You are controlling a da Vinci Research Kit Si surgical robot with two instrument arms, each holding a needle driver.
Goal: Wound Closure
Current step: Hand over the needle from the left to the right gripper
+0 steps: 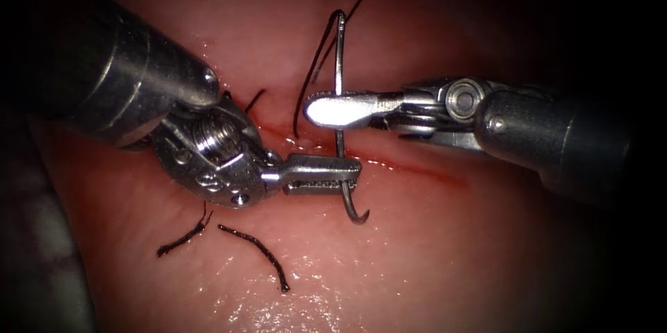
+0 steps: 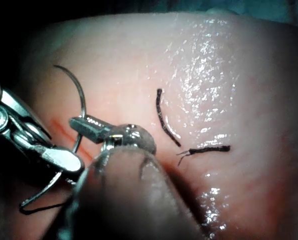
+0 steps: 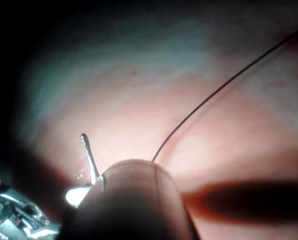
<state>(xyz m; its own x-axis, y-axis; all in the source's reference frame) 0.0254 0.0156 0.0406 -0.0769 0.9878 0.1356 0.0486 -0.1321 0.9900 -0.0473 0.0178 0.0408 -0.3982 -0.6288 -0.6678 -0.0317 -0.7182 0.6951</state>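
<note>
While the needle [image 1: 340, 107] is held clear of the tissue [image 1: 431, 249] over the cut [image 1: 417, 167], its tip end is pinched by the left tool [image 1: 332, 173] and its mid-curve by the right tool [image 1: 332, 110]. Both grips are best kept firm, thread [image 1: 309, 72] slack.

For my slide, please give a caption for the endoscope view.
Both tools, left and right, grip the needle above the cut.

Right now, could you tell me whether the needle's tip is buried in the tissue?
No, the needle is above the tissue, its tip bare, held by both the left tool and right tool.
</note>
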